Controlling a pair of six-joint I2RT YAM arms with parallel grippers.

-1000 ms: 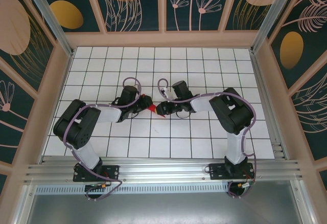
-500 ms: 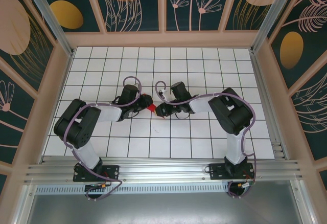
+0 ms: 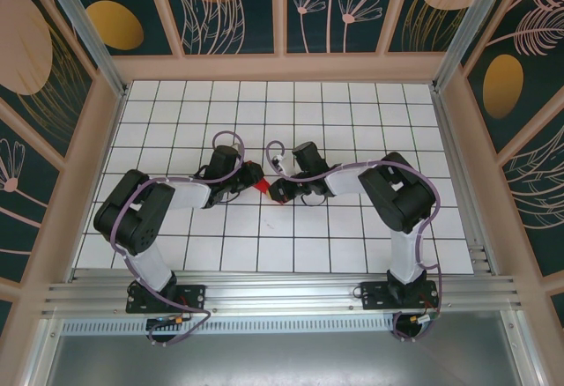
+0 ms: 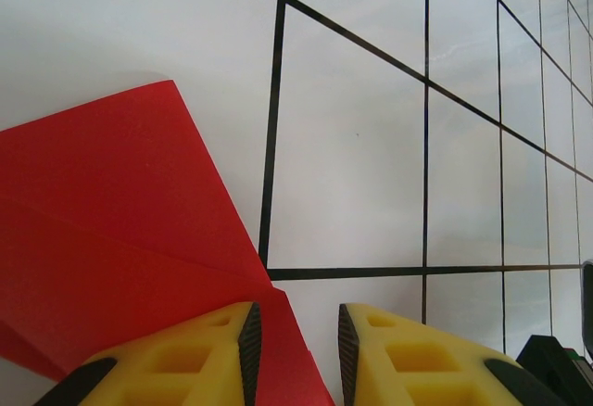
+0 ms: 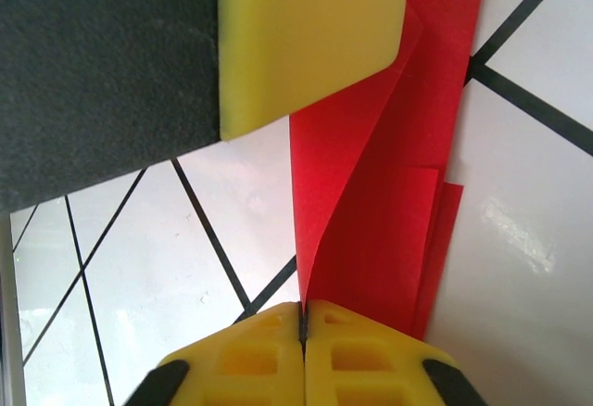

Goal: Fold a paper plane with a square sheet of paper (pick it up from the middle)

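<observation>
The red paper [image 3: 262, 187] is at the middle of the table [image 3: 352, 113], creased into layers (at least 2 folds show) but not yet a plane. The right gripper [image 5: 303, 318] pinches its edge tight; the left gripper [image 4: 296, 332] has its jaws slightly apart, paper in the gap.

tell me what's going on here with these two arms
A partly folded red paper sheet lies mid-way across the tiled table, between two robot grippers. The right gripper is pinched shut on a raised fold of it. The left gripper stands open, with the sheet's edge running between its fingers.
</observation>
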